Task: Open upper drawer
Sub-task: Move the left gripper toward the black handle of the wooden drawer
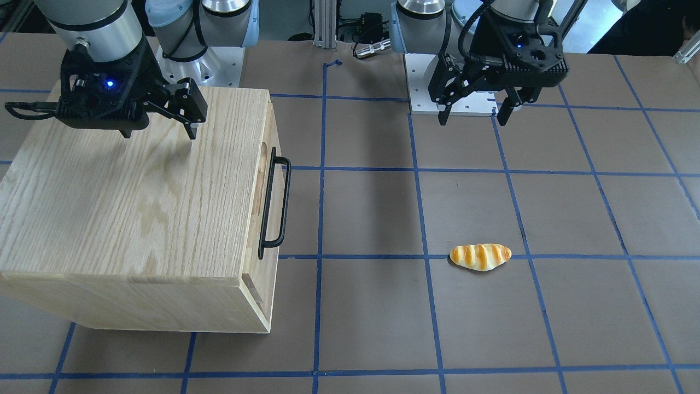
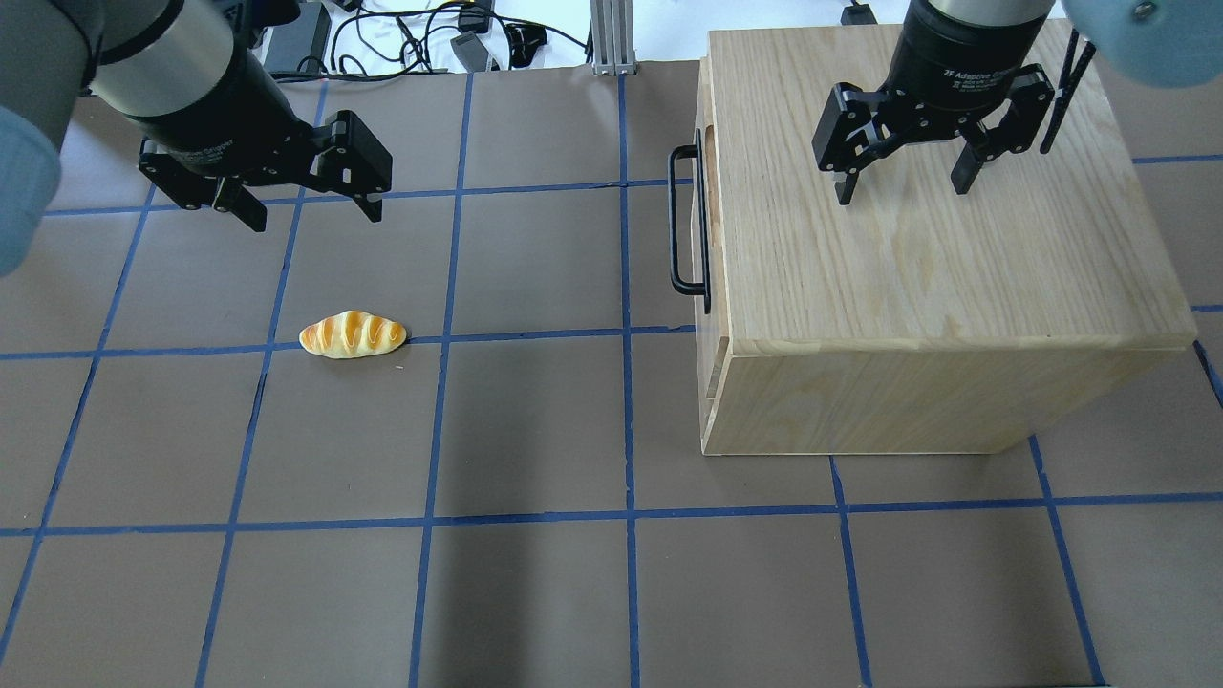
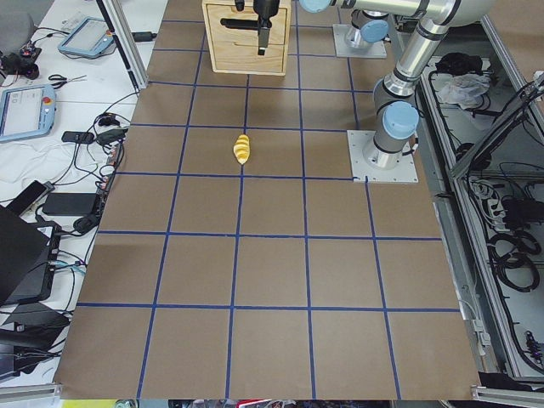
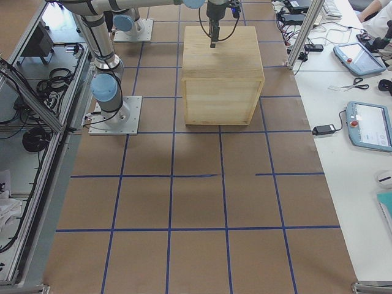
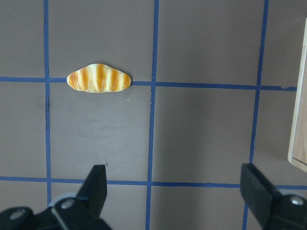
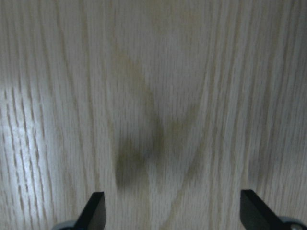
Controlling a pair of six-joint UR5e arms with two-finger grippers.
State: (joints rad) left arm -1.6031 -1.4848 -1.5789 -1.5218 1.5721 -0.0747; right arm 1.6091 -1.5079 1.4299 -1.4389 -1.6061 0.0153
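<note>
The upper drawer (image 1: 273, 137) sits shut, its front flush with the pale wood cabinet (image 2: 936, 268). Its long black bar handle (image 2: 686, 225) faces the table's middle and also shows in the front-facing view (image 1: 275, 208). My right gripper (image 2: 901, 191) is open and empty. It hovers over the cabinet top, well behind the handle; its wrist view shows only wood grain between the fingers (image 6: 93, 213). My left gripper (image 2: 315, 218) is open and empty above the bare table, far from the cabinet, and also shows in the front-facing view (image 1: 473, 120).
A striped bread roll (image 2: 353, 334) lies on the brown mat with blue tape lines, in front of my left gripper; it also shows in the left wrist view (image 5: 98, 78). The cabinet's edge (image 5: 300, 134) shows at that view's right side.
</note>
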